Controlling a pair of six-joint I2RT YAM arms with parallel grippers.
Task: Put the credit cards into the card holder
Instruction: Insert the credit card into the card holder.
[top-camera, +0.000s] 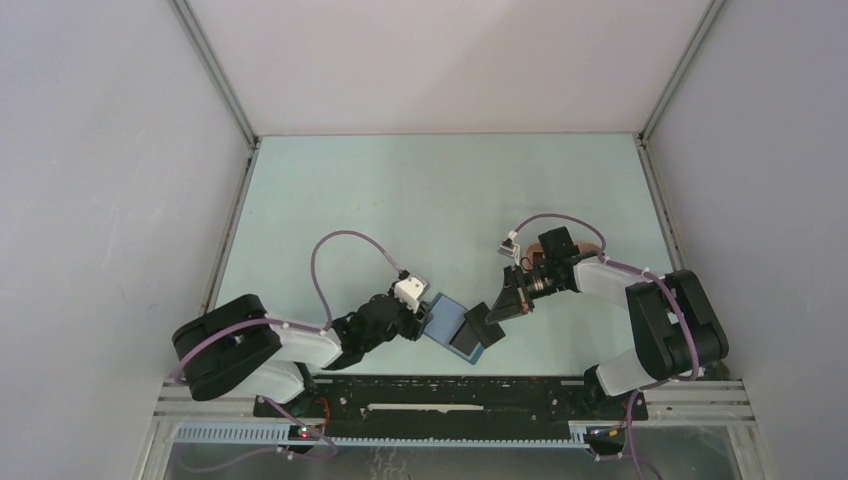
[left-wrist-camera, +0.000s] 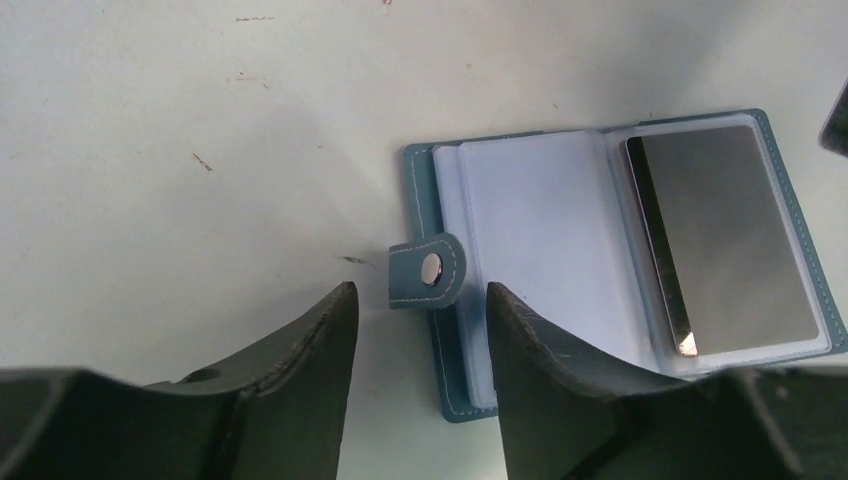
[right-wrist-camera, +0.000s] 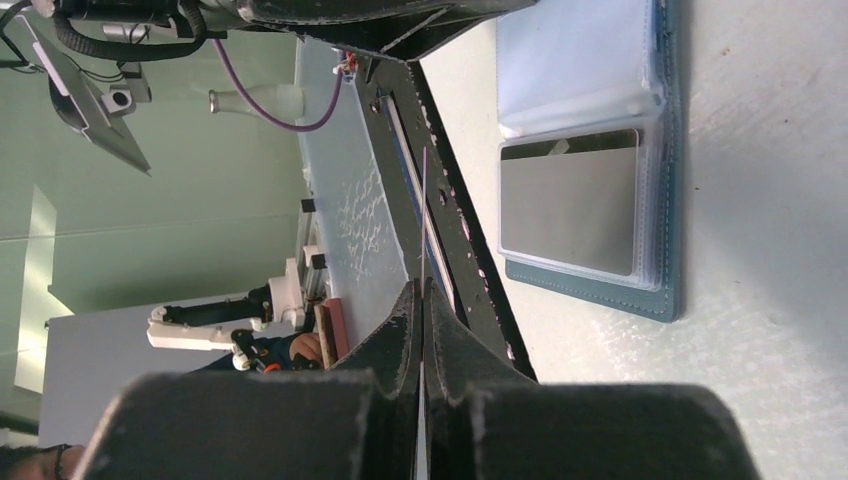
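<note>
Gaping left gripper (left-wrist-camera: 420, 292) at card holder (left-wrist-camera: 525, 215) edge

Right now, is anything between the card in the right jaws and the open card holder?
Nothing visible. The card hangs beside the open card holder; the left jaws straddle its snap tab on the opposite side.

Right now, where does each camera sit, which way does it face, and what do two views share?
Top external: above, behind, looking down; left arm and right arm show.
Left wrist: looks down past open fingers at card holder.
Right wrist: faces near edge; shut fingers pinch a credit card.
Shared: all show the card holder.
</note>
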